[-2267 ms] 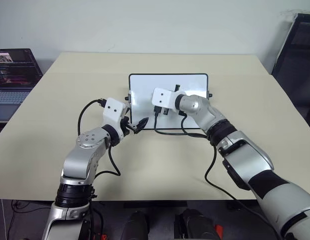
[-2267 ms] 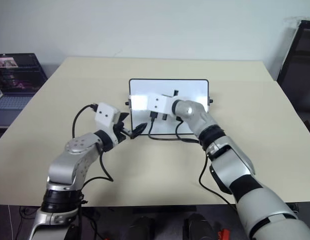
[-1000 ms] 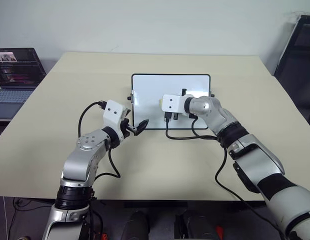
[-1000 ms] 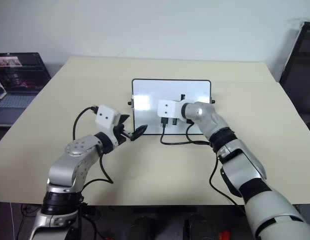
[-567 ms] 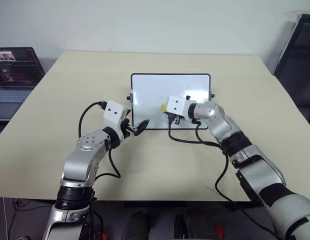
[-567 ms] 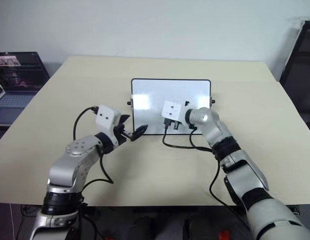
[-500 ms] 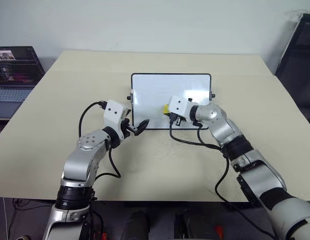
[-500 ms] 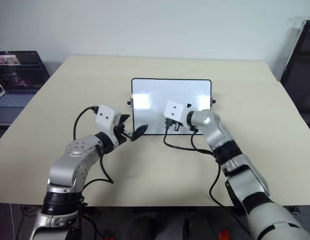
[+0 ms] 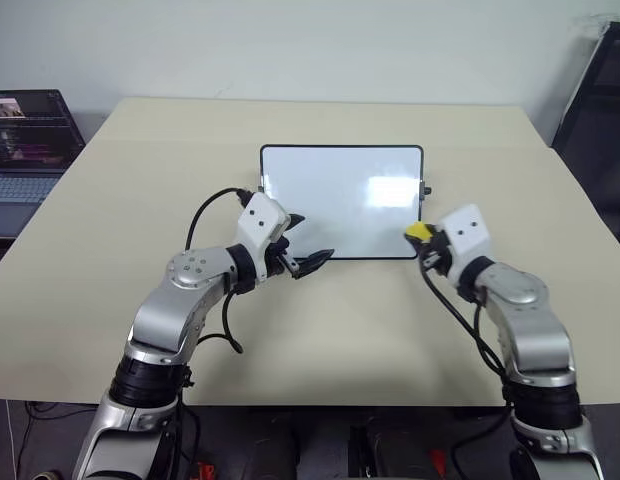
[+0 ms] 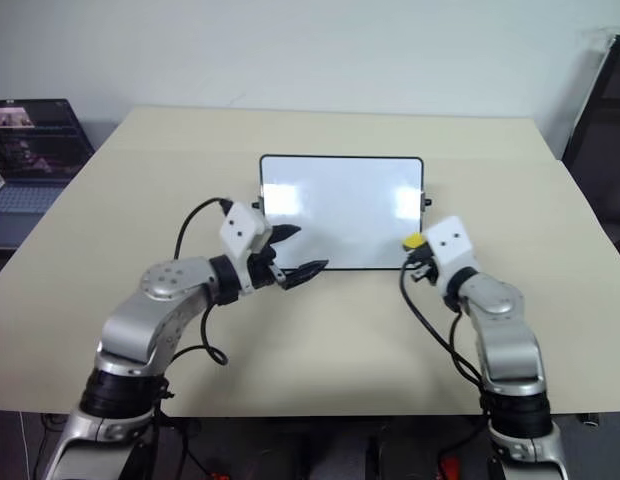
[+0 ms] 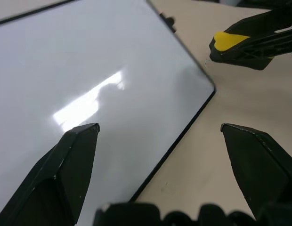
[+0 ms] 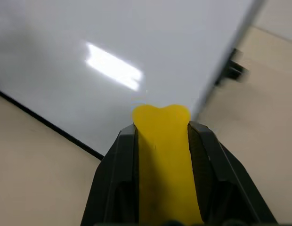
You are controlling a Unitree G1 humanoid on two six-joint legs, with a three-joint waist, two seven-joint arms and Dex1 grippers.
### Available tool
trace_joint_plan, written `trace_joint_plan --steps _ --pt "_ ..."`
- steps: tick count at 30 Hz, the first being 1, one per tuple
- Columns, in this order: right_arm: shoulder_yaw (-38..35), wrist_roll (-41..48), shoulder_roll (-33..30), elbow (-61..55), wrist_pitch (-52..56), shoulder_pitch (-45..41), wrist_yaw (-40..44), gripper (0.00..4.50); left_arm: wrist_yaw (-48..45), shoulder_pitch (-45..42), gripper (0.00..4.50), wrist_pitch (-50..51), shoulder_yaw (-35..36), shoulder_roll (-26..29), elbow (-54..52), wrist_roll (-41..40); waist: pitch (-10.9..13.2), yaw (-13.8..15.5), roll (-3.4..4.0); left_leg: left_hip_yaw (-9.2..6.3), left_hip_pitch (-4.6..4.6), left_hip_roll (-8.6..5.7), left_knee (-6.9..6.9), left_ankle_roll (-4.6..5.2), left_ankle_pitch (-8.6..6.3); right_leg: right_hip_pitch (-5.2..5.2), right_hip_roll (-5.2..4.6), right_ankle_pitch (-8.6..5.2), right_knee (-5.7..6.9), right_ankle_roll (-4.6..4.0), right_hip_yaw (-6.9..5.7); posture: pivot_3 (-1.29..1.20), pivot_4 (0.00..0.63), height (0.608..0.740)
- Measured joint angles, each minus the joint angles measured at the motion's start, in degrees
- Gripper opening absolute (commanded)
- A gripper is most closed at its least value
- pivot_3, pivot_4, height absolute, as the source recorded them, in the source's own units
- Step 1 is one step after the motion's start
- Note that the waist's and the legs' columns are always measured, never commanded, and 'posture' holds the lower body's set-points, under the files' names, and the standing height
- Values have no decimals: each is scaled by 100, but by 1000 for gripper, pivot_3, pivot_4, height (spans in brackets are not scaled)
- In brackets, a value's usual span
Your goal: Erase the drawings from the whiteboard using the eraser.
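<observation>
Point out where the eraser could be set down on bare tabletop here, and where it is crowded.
Bare table lies in front of the whiteboard between the two arms, behind the board to the far edge, and out to either side. It is crowded at the board's near edge: the left gripper hangs open there, and the right gripper holds the eraser at the near right corner.

The two head cameras are looking forward and down from above the arms, taking in the whole surface [image 9: 110, 230] with the whiteboard [image 9: 340, 200] near its middle. The left wrist camera is sitting close over the board's near edge, facing across the near right corner toward the right claw [image 11: 249, 44]. The right wrist camera is looking along its own claw [image 12: 162, 141] at that same corner, very near the eraser [image 12: 162, 155].
</observation>
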Motion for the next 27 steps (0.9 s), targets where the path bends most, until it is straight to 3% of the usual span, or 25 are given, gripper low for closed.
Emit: trace_joint_plan --steps 9,24,27 --pt "-715 396 472 426 924 -401 -911 1101 -1071 -732 4500 -603 -971 -452 993 101 1 -15 1 22 3 -5 2 2 1 0 3 0 4 -1 13 0 150 740" --pt "-1031 823 460 854 1164 -368 -1534 1101 -1652 -1115 4500 -1302 -1282 -726 1838 437 1 -3 1 28 -11 -7 0 3 0 -15 4 -1 4 1 19 0 150 740" --pt "-1031 896 435 864 1162 -368 -1555 1971 -1749 -1115 4500 -1389 -1348 -747 1862 494 1 -2 1 27 -11 -6 2 3 1 -15 4 -1 5 0 18 0 150 740"
